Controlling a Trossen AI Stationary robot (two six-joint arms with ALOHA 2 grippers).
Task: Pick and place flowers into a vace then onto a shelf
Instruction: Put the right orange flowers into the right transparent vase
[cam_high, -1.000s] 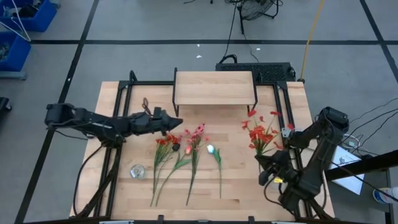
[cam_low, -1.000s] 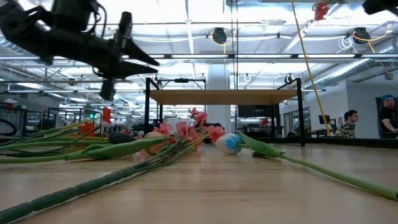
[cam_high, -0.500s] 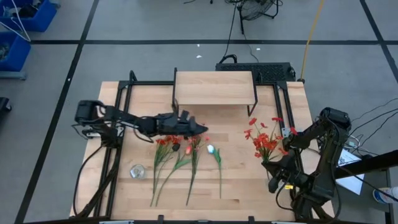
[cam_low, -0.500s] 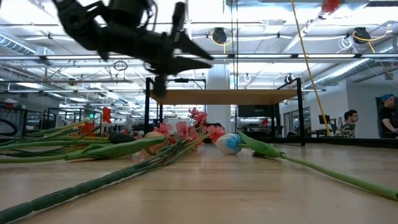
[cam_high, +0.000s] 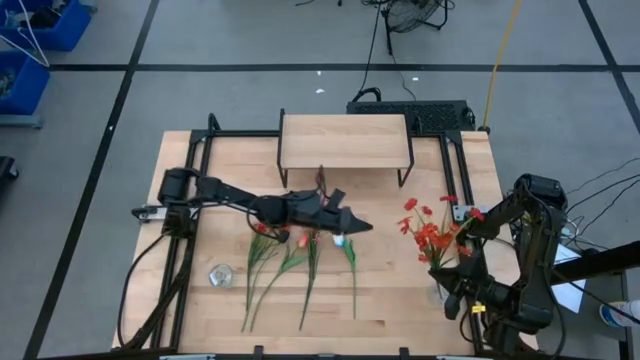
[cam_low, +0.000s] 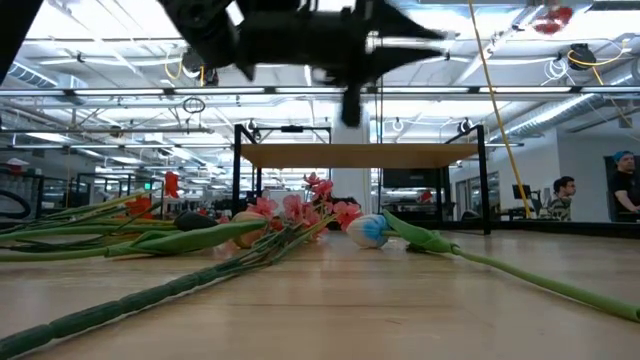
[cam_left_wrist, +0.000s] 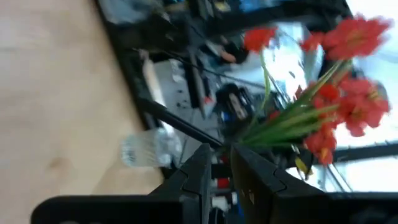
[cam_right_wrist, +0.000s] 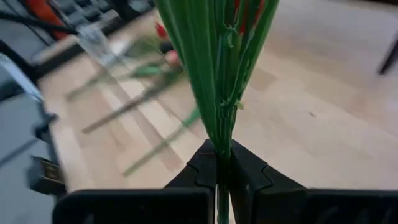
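Observation:
Several long green stems with red and pink blossoms (cam_high: 300, 255) lie flat on the table in front of the shelf (cam_high: 345, 140), beside a white bud (cam_high: 339, 239); they also show in the low view (cam_low: 280, 225). My left gripper (cam_high: 362, 227) hovers part open above them, pointing toward the table's right, high in the low view (cam_low: 430, 38). My right gripper (cam_right_wrist: 222, 163) at the table's right near corner is shut on a bunch of red flowers (cam_high: 428, 232). A small clear glass (cam_high: 221, 274) stands near the left near corner. My right gripper pinches the bunch's green stems (cam_right_wrist: 222, 140) together between its two fingers, near their lower ends. The bunch is lifted clear of the table. It slants up and away from the fingers toward the table's left and far side, with its red blossoms (cam_left_wrist: 323, 106) at the top.
Black metal rails (cam_high: 195, 170) run along the table's left and right sides. The shelf (cam_low: 360, 155) stands on thin black legs at the far middle, with a black box (cam_high: 410, 108) behind it. People (cam_low: 565, 195) sit in the room beyond.
My left arm has stretched out and swept its gripper toward the table's right, passing over the lying flowers without touching them. My right gripper has drawn the red bunch a little toward the near right corner. The flowers on the table have stayed put.

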